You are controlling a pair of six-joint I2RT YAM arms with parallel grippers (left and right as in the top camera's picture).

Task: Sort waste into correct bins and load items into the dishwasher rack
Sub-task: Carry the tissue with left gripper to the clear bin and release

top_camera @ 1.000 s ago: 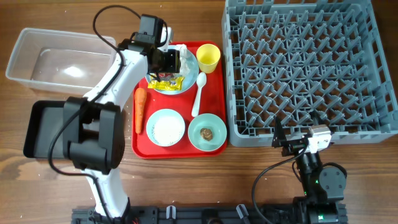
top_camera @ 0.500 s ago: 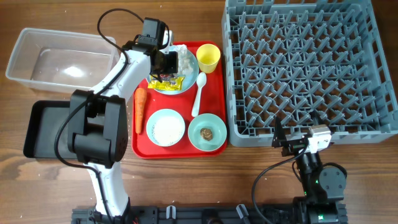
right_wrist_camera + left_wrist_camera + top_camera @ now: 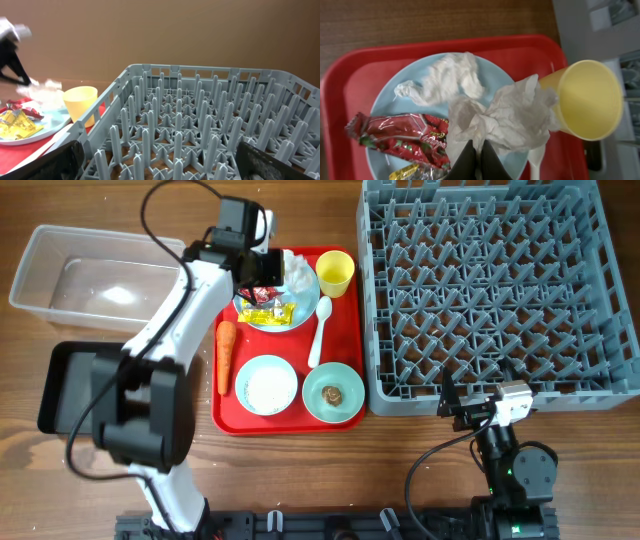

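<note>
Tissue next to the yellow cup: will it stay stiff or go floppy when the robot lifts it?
Probably floppy: the crumpled white tissue is all soft folds where the shut left gripper pinches it. It likely weighs almost nothing, so that small pinch should lift it. It could brush the yellow cup beside it.

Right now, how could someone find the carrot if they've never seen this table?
Find the big grey rack; the red tray sits just left of it. The carrot lies along the tray's left edge. It is the only long orange thing there.
</note>
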